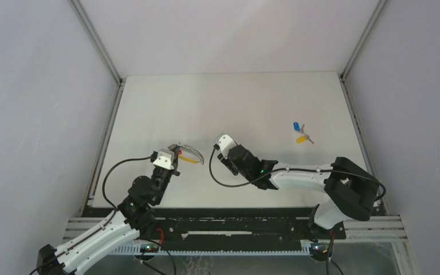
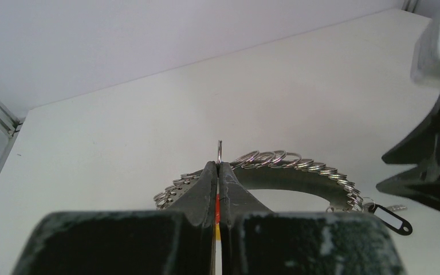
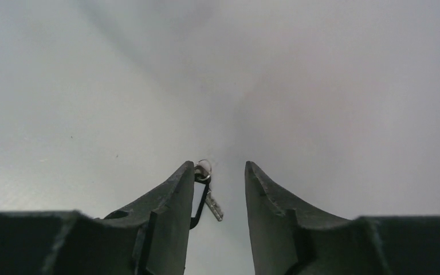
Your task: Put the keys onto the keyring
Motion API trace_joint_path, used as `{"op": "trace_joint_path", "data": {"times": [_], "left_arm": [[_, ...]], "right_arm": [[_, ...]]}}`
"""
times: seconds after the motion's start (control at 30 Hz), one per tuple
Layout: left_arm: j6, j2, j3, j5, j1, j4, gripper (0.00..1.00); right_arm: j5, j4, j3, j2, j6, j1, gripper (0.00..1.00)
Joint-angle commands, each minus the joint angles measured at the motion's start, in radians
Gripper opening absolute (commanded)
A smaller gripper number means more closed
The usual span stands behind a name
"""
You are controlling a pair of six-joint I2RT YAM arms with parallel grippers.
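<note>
The white bench (image 1: 235, 103) carries the keys. The left arm reaches in from the near left corner and the right arm from the near right, and their tips almost meet at the middle of the bench.

The left claw (image 2: 218, 172) is pressed together on the keyring (image 2: 298, 163). A red and yellow strip is pinched between its jaws and one thin ring stands up just past the tips. The rest of the keyring curves off to the right as an arc of small metal rings held up above the bench.

The right claw (image 3: 220, 169) stands with its jaws apart. The black-rimmed key (image 3: 212, 205) lies on the bench below them. In the left wrist view this key shows just beside the far end of the keyring's arc; it is not threaded on.

The blue key (image 1: 296, 126) and the yellow key (image 1: 302, 138) lie close together, well apart from both claws, toward the right edge.
</note>
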Motion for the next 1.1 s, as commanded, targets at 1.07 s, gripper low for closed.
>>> {"op": "trace_joint_path", "data": {"times": [1.07], "left_arm": [[-0.005,0.012,-0.009,0.001,-0.004,0.070,0.00]], "right_arm": [[-1.043,-0.982,0.766,0.476,0.176,-0.487,0.40]]}}
